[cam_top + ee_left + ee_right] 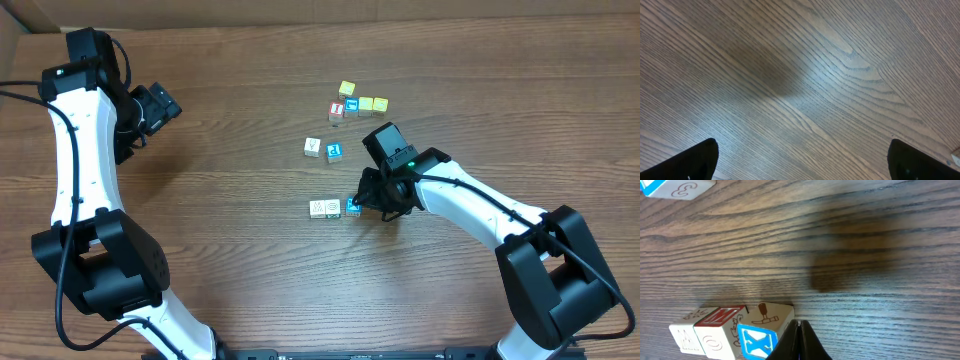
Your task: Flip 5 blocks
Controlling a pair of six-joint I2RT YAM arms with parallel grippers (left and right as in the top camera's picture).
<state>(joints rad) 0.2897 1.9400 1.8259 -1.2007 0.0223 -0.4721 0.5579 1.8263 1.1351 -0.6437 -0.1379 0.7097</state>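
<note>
Partly cropped blocks (757, 340) beside closed, empty right tool (799, 328); left tool (807, 160) wide, empty.

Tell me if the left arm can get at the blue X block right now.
Probably not cleanly. The blue X block has the shut right gripper at one side and white blocks on the other; the open left gripper is far across the table.

Overhead looks straight down; only the right wrist skims table (815, 75).
</note>
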